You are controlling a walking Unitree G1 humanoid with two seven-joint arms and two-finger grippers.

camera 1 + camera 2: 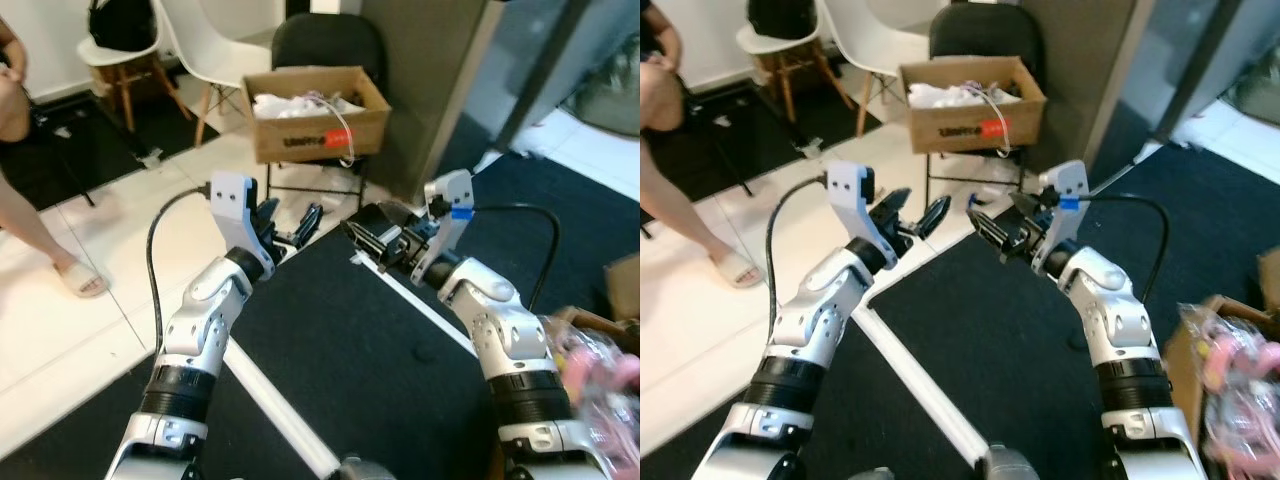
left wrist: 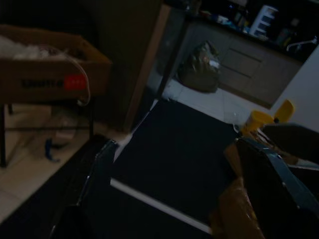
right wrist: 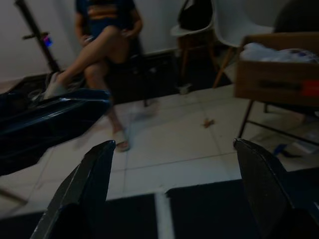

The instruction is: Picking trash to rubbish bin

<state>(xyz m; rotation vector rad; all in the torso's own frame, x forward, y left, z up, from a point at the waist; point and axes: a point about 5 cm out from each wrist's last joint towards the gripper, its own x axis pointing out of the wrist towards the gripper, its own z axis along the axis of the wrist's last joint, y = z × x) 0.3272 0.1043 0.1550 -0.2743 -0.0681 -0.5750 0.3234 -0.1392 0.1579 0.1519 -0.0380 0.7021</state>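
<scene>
Grippers, left (image 1: 290, 222) and right (image 1: 362, 232), both spread wide, empty, raised over dark carpet (image 1: 350, 340). Trash target unclear; small scrap (image 3: 208, 122) on tile ahead of the right gripper looks light, pinchable at its middle.

A lived-in home: white tile floor (image 1: 90, 340), dark rug (image 1: 370, 370), white chairs (image 1: 205, 45), kitchen cabinets (image 2: 249, 69).

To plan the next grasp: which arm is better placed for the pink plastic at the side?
Right, probably: the pink plastic lies on the right gripper's side, across from the left gripper.
</scene>
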